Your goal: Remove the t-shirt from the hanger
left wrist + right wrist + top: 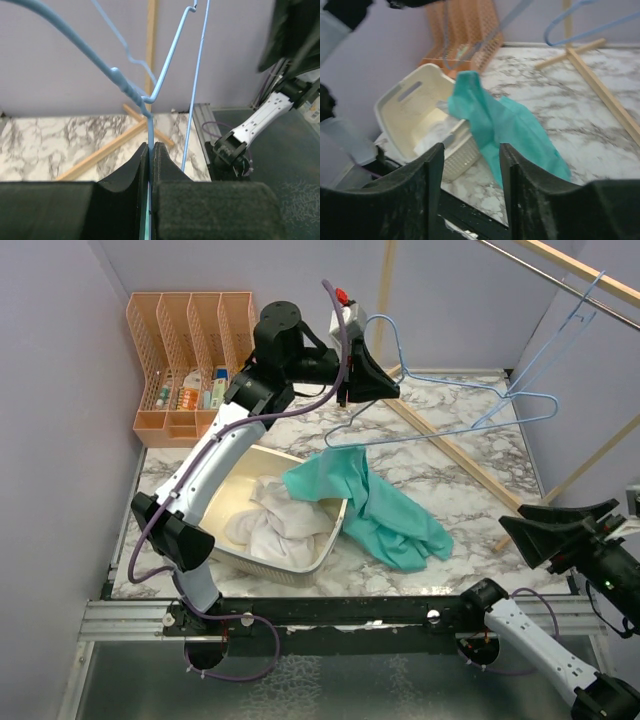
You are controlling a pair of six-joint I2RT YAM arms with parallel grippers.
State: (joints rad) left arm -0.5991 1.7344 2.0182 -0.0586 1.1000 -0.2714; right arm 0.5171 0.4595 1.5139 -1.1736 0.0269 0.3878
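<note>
Nearest of all, at the table's front edge, the right gripper sits with its jaws parted and nothing between them; its own camera looks out through the gap. Ahead of it and off to its left spreads the marble table. Further to the left of that open gripper is a cream laundry basket with white cloths heaped inside.

The teal t-shirt lies between the basket and the right gripper. One part is draped over the basket's rim and the rest is spread on the marble. It sits below the left gripper, which hangs high above the table towards the back. The shirt's top edge rises to a peak just under the low corner of the hanger. From where I stand, I can't tell whether it is caught on the wire there or lying free.

Beyond the left gripper and to its right, pale wooden slats lie crossed on the marble. Behind the left arm, against the back wall, stands an orange slotted organiser with small bottles in it.

The left gripper is closed tight. Its two black fingers pinch the thin blue wire of the hanger just below the twisted neck, and the hook rises above the jaws.
</note>
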